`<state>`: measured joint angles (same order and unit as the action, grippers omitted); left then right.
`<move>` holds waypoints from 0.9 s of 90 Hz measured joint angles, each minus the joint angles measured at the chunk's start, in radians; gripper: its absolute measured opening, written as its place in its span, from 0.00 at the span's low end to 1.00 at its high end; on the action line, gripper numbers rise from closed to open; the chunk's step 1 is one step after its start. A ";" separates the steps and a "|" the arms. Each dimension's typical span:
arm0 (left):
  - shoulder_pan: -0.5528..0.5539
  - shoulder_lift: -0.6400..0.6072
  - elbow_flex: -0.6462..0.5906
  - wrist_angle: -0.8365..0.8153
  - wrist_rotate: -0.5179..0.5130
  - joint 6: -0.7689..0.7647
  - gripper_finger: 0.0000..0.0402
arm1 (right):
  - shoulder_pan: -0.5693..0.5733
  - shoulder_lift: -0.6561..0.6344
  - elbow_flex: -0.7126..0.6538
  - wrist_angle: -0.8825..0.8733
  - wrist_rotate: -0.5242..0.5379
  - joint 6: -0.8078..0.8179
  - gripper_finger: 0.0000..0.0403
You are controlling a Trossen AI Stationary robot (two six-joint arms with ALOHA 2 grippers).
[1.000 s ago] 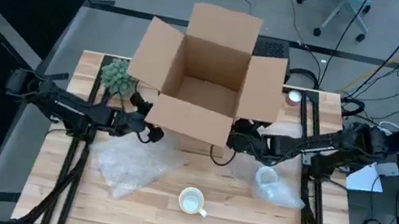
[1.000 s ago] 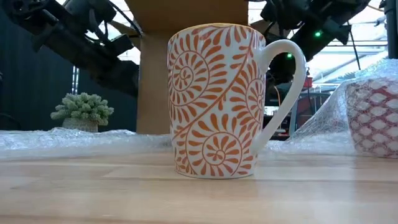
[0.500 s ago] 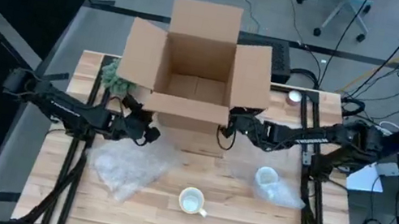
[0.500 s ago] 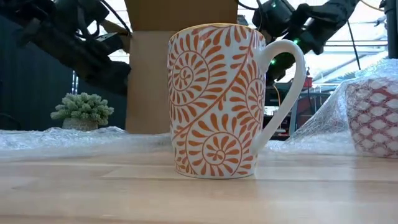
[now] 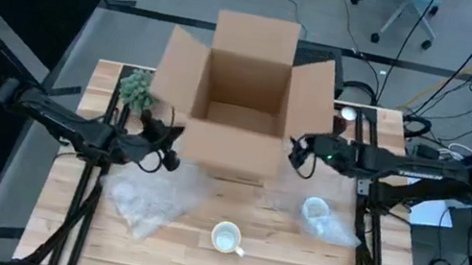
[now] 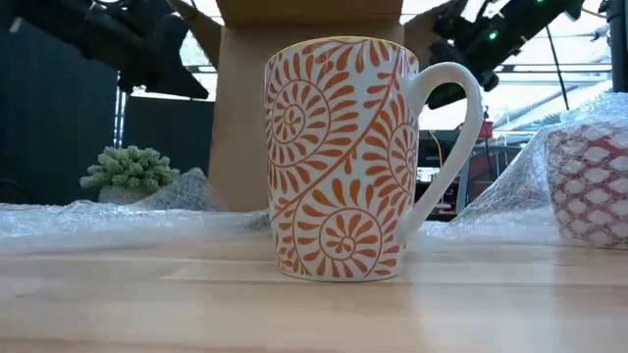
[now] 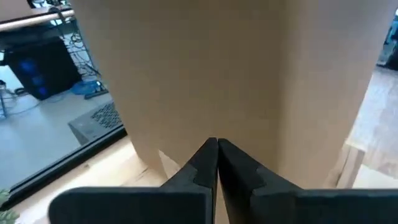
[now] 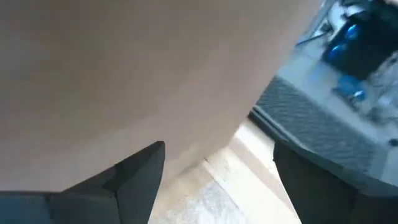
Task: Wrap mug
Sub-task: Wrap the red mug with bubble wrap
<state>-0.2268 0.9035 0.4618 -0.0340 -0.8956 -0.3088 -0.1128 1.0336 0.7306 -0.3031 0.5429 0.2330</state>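
Both grippers sit at the cardboard box point(image 5: 244, 95): the left gripper point(image 7: 217, 163), fingers pressed together on nothing, noses against the box's near wall at its left corner, while the right gripper point(image 5: 297, 152), fingers spread wide apart, is beside the right corner. Out front the orange-patterned mug point(image 5: 226, 239) stands upright, untouched and unwrapped, near the bubble wrap point(image 5: 149, 197) to its left, with an already wrapped mug point(image 5: 322, 218) well off to its right. A further shove from either arm could slide the box onto the wrap or toward the bare mug and tip it.
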 joint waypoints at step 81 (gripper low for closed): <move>-0.103 -0.017 -0.003 -0.309 0.008 -0.288 0.00 | 0.009 0.240 0.131 -0.205 -0.050 -0.001 0.72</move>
<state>-0.3294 0.8867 0.4591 -0.3428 -0.8872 -0.5964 -0.1034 1.2741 0.8613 -0.5082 0.4926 0.2317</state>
